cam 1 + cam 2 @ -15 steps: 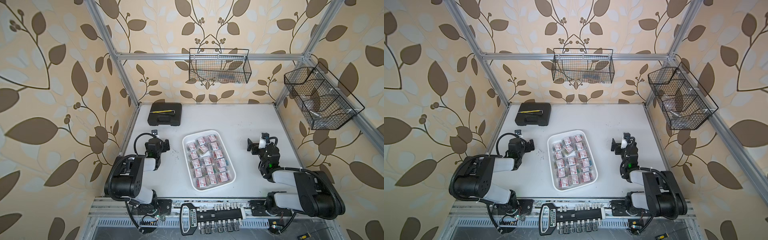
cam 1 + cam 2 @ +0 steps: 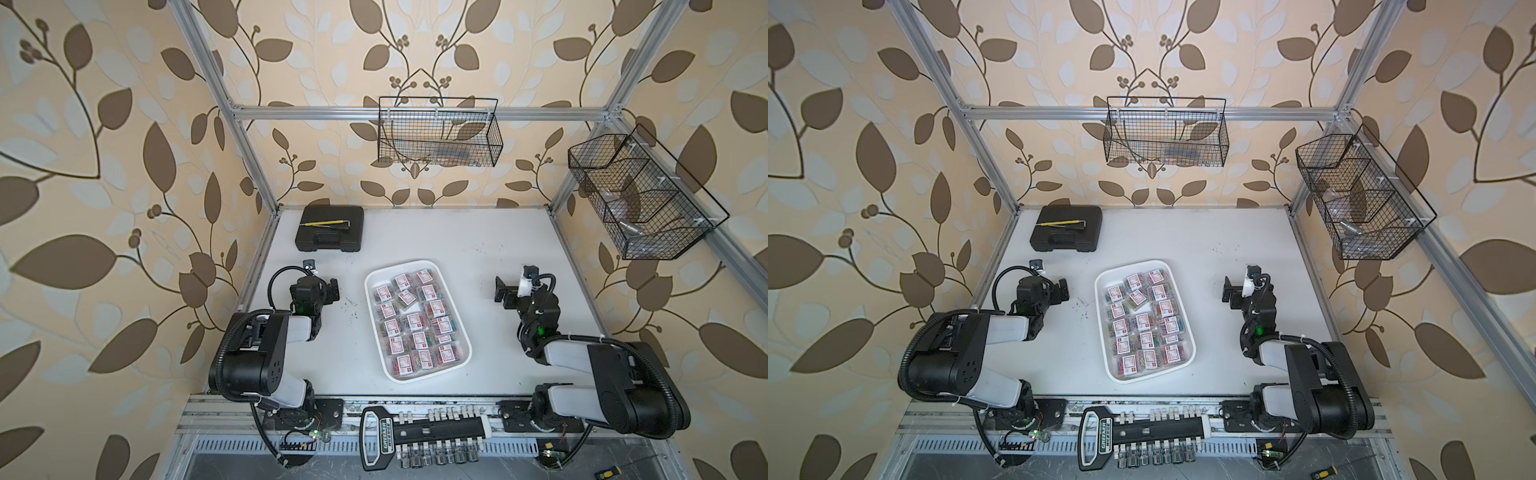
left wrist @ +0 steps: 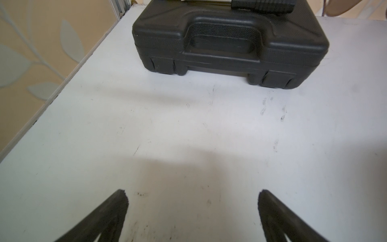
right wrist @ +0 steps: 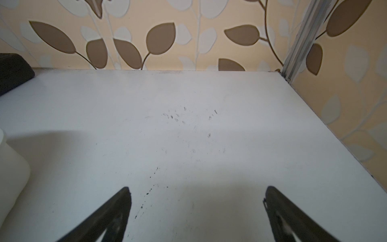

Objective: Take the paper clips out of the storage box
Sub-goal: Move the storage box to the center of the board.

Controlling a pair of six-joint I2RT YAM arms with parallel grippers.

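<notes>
In both top views the storage box (image 2: 372, 309) (image 2: 1101, 316), a shallow white tray, lies mid-table, filled with the paper clips (image 2: 415, 322) (image 2: 1144, 322) in several small clear boxes with white and red labels. My left gripper (image 2: 316, 289) (image 2: 1043, 289) rests low over the table left of the tray, open and empty. In the left wrist view the gripper (image 3: 192, 194) has only bare table between its fingertips (image 3: 121, 198). My right gripper (image 2: 524, 291) (image 2: 1250, 293) (image 4: 196, 191) sits right of the tray, open and empty too. A corner of the storage box (image 4: 10, 163) shows at the edge of the right wrist view.
A black hard case (image 2: 330, 228) (image 3: 230, 42) with a yellow-handled tool (image 2: 328, 223) on it lies at the far left, ahead of the left gripper. Two black wire baskets (image 2: 438, 133) (image 2: 640, 195) hang on the frame. A socket rail (image 2: 419, 432) lies along the front edge.
</notes>
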